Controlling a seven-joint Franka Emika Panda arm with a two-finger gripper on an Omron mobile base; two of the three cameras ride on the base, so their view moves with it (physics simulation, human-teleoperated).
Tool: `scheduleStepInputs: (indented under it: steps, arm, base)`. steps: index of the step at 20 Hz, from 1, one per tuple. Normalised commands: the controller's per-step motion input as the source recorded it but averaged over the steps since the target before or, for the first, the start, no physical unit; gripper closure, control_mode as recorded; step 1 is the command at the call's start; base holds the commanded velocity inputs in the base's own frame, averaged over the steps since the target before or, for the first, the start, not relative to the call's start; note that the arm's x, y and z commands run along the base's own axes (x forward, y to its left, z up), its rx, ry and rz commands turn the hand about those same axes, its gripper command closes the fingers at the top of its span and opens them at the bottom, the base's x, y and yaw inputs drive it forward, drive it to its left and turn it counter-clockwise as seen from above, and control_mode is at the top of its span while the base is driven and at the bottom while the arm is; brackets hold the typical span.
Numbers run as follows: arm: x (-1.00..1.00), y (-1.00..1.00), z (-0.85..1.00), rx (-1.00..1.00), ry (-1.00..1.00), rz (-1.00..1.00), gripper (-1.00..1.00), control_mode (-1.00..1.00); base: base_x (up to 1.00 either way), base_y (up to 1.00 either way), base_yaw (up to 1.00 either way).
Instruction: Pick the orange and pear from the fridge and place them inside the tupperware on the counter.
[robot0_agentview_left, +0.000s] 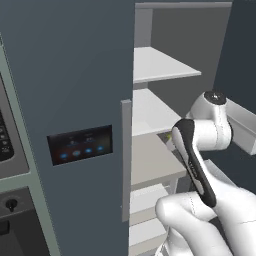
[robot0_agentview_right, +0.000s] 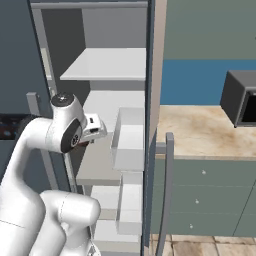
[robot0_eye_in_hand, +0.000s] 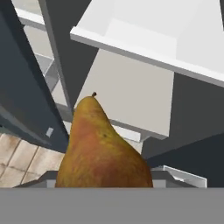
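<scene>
The robot's hand (robot0_agentview_right: 96, 131) reaches into the open fridge (robot0_agentview_left: 65, 75), its fingers clamped on the pear (robot0_eye_in_hand: 103, 148); in the hand view the brownish-gold fruit sits close to the camera, stem pointing away, evidently gripped around its broad base so the narrow end stays free; pale shelves (robot0_eye_in_hand: 131, 103) lie beyond it. The arm bends in at middle-shelf level, the likeliest reason being that the fruit was stored there. The beige surface (robot0_agentview_right: 200, 130), right of the fridge, is where the pear must go; a dark toaster oven (robot0_agentview_right: 240, 100) stands on its far right.
</scene>
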Motion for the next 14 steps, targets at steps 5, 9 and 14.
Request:
scheduleStepInputs:
  steps: [5,9,14]
  arm:
    - [-1.00,-0.02,0.54,0.00,0.00,0.00,1.00,-1.00]
    - [-0.99,0.00,0.37,0.00,0.07,0.00,1.00,-1.00]
    - [-0.19,0.00,0.04,0.00,0.03,0.00,1.00,1.00]
  base:
    - [0.00,0.00,0.00]
    - [0.00,0.00,0.00]
    - [-0.80,-0.07,0.00]
